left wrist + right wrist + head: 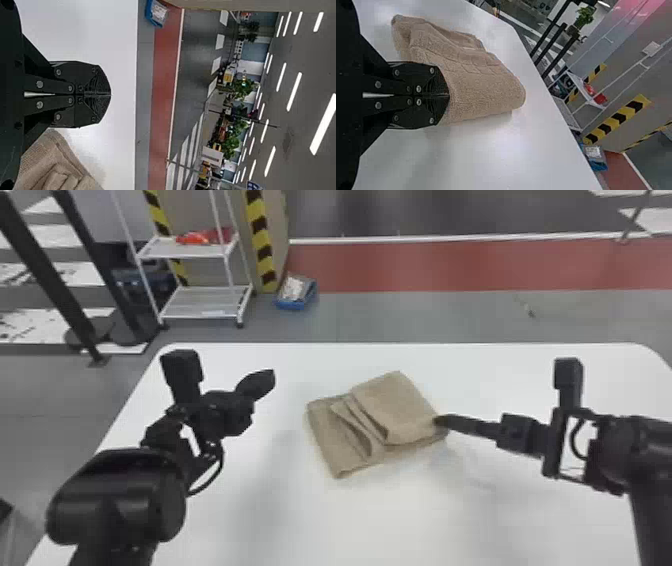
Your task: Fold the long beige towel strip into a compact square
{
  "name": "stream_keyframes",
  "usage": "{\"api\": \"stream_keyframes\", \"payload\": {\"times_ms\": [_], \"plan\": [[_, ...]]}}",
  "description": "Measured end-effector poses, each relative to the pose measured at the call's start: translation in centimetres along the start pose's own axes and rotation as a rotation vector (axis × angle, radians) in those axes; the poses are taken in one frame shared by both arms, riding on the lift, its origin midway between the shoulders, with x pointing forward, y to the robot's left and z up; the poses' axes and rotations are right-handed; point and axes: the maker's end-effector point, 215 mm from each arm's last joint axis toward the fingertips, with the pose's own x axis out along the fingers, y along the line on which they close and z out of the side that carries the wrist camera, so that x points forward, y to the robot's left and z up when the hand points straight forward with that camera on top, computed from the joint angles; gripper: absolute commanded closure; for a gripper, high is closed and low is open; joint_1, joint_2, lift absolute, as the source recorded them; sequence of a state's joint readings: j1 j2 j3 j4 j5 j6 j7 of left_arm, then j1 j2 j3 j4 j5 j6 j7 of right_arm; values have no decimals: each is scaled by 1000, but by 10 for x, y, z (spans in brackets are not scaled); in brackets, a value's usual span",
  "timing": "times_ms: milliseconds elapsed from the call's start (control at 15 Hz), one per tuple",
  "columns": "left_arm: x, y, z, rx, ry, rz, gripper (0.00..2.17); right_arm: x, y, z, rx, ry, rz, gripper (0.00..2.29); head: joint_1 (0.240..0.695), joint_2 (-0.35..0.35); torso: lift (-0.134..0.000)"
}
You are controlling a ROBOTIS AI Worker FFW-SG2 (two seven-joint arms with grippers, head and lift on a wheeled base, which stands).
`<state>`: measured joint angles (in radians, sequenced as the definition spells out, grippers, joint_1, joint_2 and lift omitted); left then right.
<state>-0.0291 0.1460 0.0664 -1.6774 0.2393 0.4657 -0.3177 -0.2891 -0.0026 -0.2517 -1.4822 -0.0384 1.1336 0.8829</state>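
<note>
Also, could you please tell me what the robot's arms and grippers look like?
The left arm and right arm are black, with rounded housings and a dark cable looping near each wrist. The left gripper and right gripper match: flat black fingers, tapered toward the tips, with round metallic screw heads.

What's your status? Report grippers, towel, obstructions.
Left gripper shut, left of the towel. Right gripper shut, tips at towel's right edge, possibly in the way. Towel folded, layers uneven.

Holds left arm (117,495) bent, with left gripper (270,375) angled forward and inward, fingers closed tip to tip; holds right arm (650,460) opposite, with right gripper (439,420) pointing inward, fingers likewise closed.
</note>
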Motion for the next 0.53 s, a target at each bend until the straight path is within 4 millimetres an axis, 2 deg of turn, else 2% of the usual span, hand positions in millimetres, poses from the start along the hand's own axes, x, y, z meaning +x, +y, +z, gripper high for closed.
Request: {"api": "stream_keyframes", "payload": {"times_ms": [133,200,333,400,533], "plan": [[-1,-1,-3,0,5,-2,1919,1,-9,24,-42,-52,-21,2125,695,62,-124],[-1,-1,-4,0,6,-3,1919,-3,-11,30,-44,-78,-18,2125,695,57,-124],[-1,-3,-6,0,9,-5,1919,-16,-9,26,-19,-126,17,2125,695,50,-124],[-1,-4,-8,0,13,-7,1919,-28,-7,23,4,-158,46,2125,695,41,-124],[1,-11,-17,-3,28,-18,1919,-70,-17,17,38,-210,70,2125,695,8,-124]]}}
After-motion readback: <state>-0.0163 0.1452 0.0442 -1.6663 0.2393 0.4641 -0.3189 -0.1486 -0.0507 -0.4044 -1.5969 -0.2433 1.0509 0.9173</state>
